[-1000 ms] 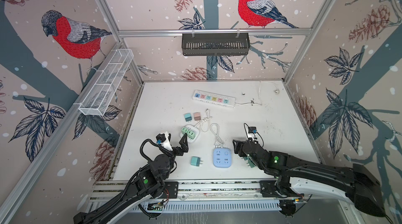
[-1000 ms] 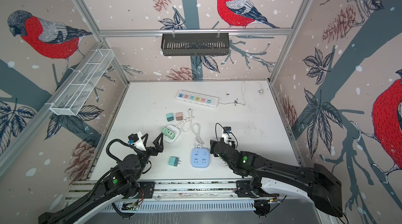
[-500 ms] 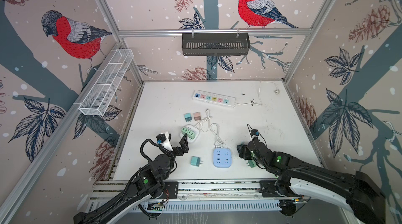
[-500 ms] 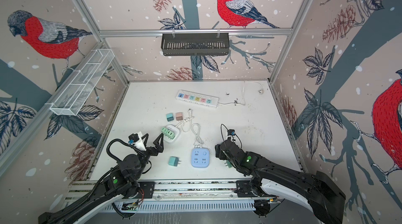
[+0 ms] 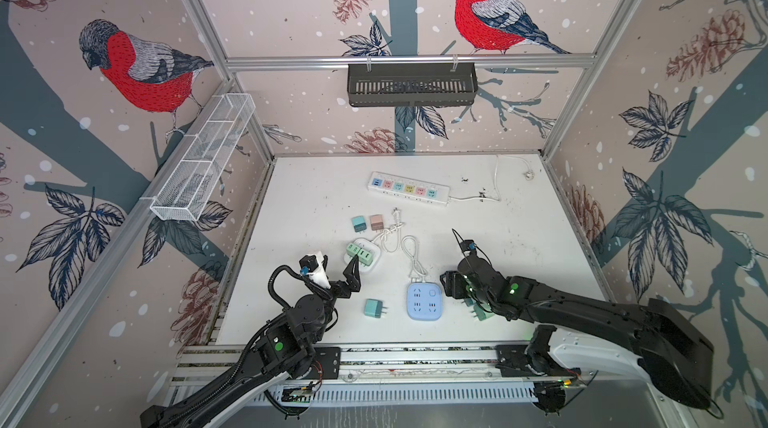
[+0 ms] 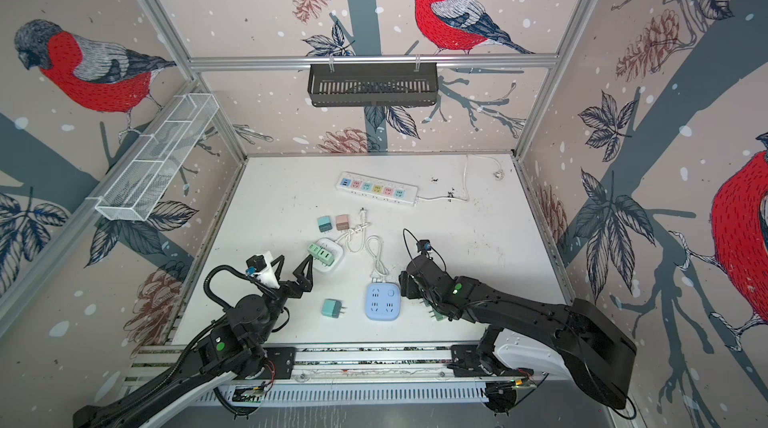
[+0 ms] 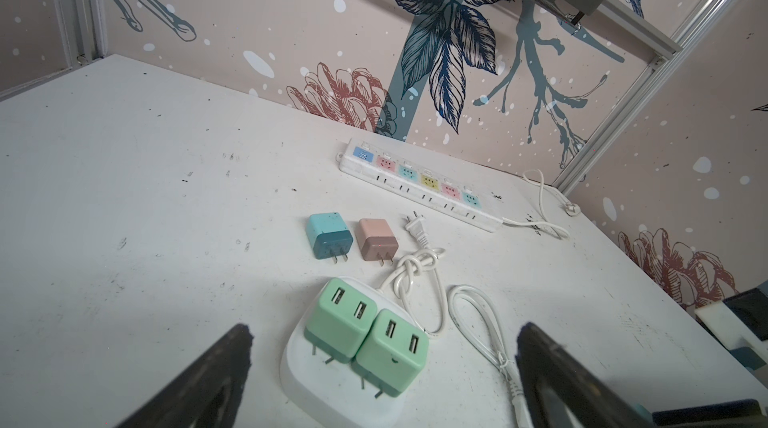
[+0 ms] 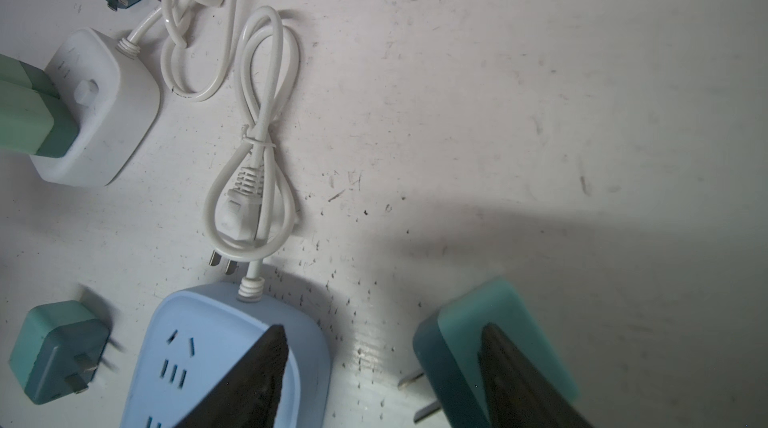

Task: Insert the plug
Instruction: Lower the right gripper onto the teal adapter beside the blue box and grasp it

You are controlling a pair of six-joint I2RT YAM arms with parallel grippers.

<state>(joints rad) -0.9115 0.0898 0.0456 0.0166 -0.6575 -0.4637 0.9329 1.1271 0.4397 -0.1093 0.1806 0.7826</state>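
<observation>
Though half hidden, plug [image 5: 483, 314] under right hand [image 8: 384, 330].

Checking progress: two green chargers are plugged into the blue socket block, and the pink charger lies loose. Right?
No: the green chargers sit in the white socket block, not the blue one, as the left wrist view shows. The rest holds.
</observation>
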